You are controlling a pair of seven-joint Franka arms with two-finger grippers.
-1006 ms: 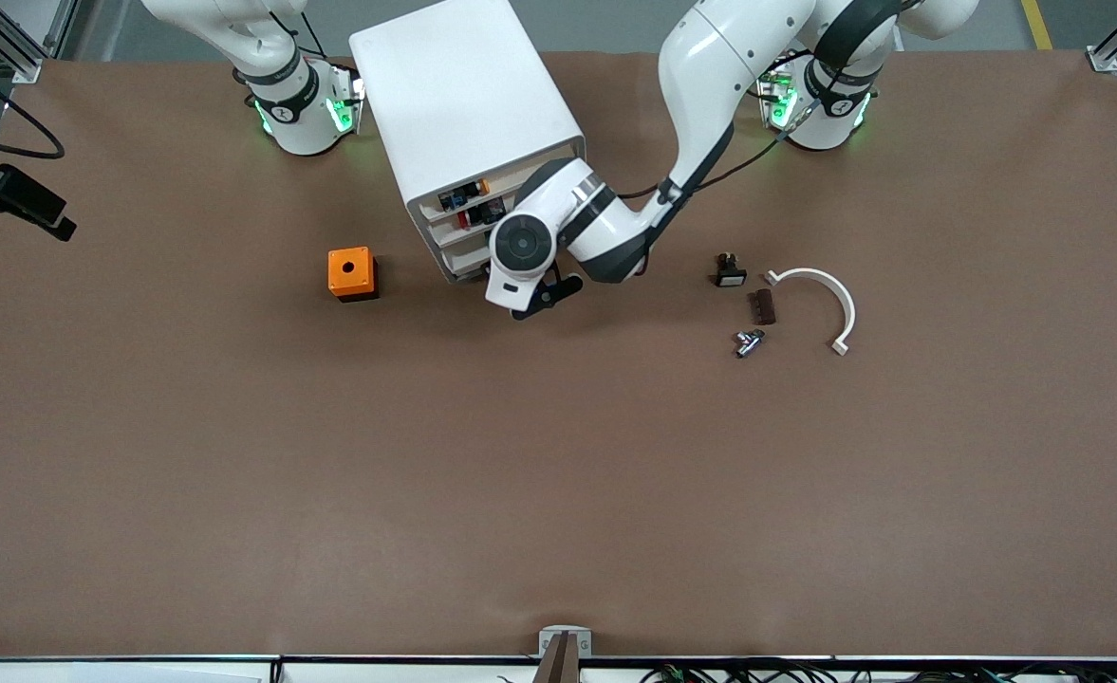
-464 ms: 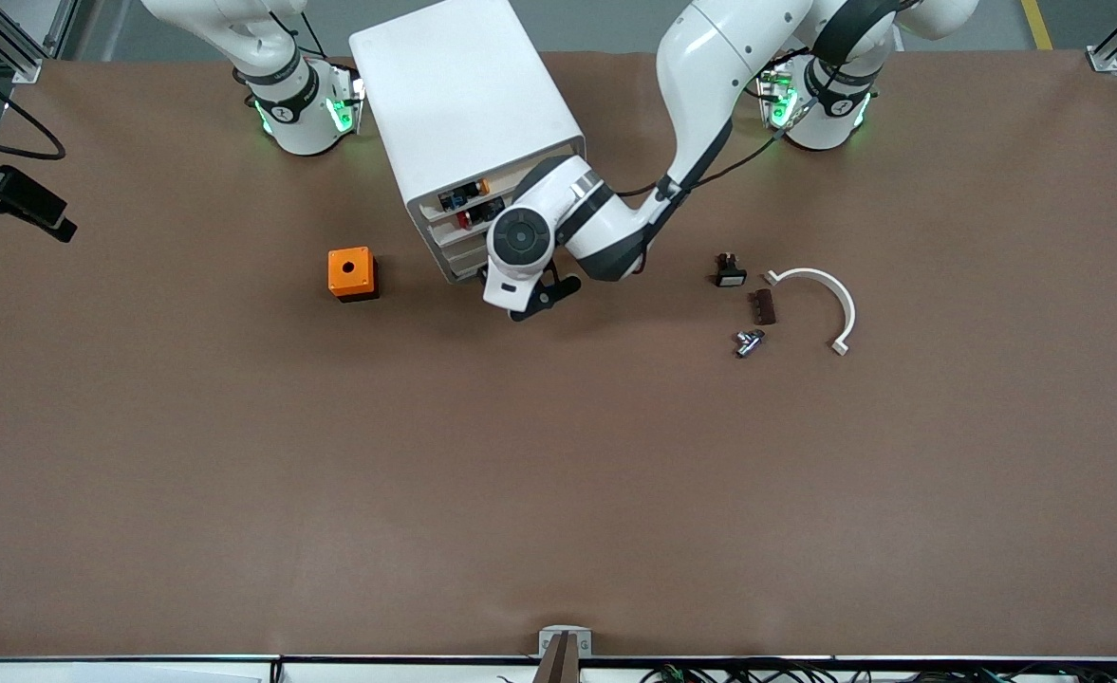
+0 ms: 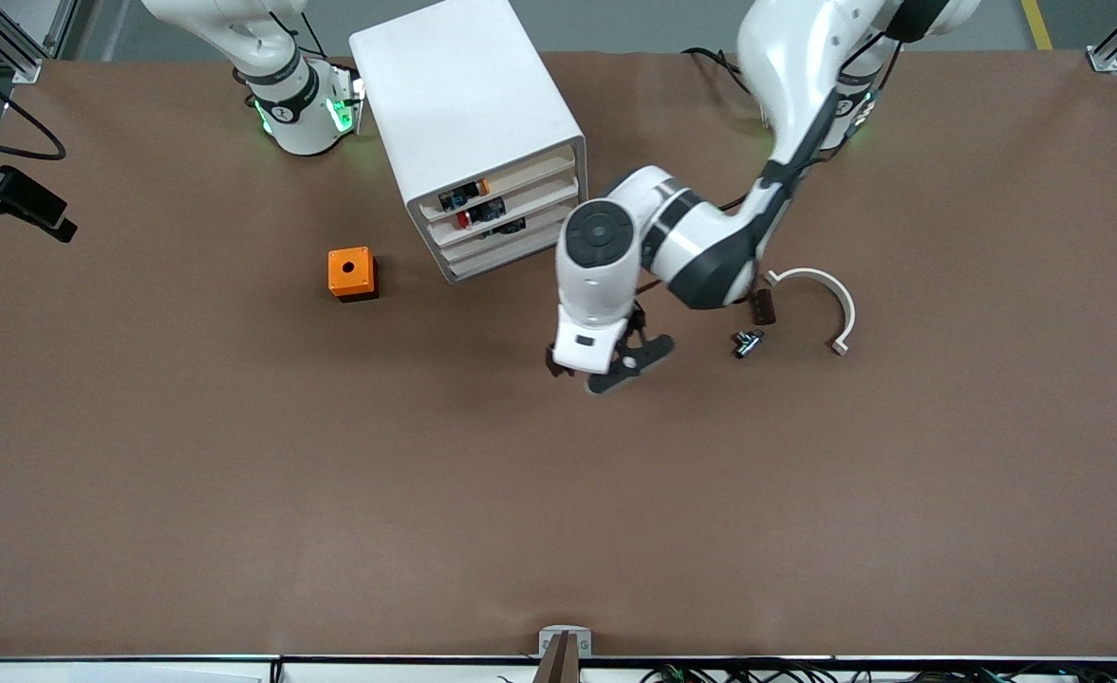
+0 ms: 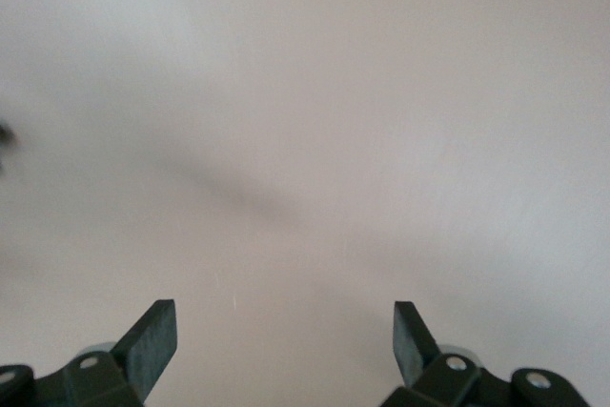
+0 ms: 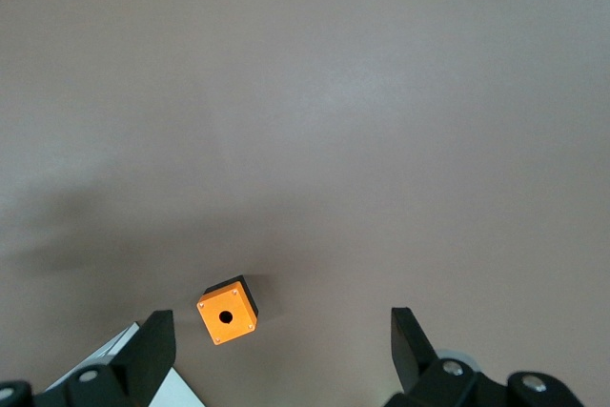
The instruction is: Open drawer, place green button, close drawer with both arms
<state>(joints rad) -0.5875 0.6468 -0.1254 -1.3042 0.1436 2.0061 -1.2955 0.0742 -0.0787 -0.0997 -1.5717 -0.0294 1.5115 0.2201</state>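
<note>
Left gripper (image 3: pixel 607 368) hangs just below frame centre over bare table, fingers (image 4: pixel 152 335) spread, nothing between them. Right gripper (image 5: pixel 281 335) is at the left edge of the front view; its wrist view shows it released and empty, high over the orange box (image 5: pixel 227 313). That arm waits. Loose parts in mid-frame toward the left arm's end: small metal fitting (image 3: pixel 746 343), brown block (image 3: pixel 762 305), white curved bracket (image 3: pixel 828 299). None reads as the button. Higher in the frame the cabinet (image 3: pixel 458 95) shows the drawer (image 3: pixel 520 237) flush with the other trays, so it looks closed. A small dark part in it is probably the button (image 3: pixel 511 226), though the cap colour cannot be made out. Judgement: place and close look done and the task is at its tail end. The next move only calls for lifting the left arm clear of the loose parts and parking it, plus a check that the drawer is fully seated. The surface is a plain brown mat (image 3: pixel 330 493), flat, with faint creases. Around it: a small mount (image 3: pixel 565 643) at bottom centre, grey floor and frame posts along the top.
</note>
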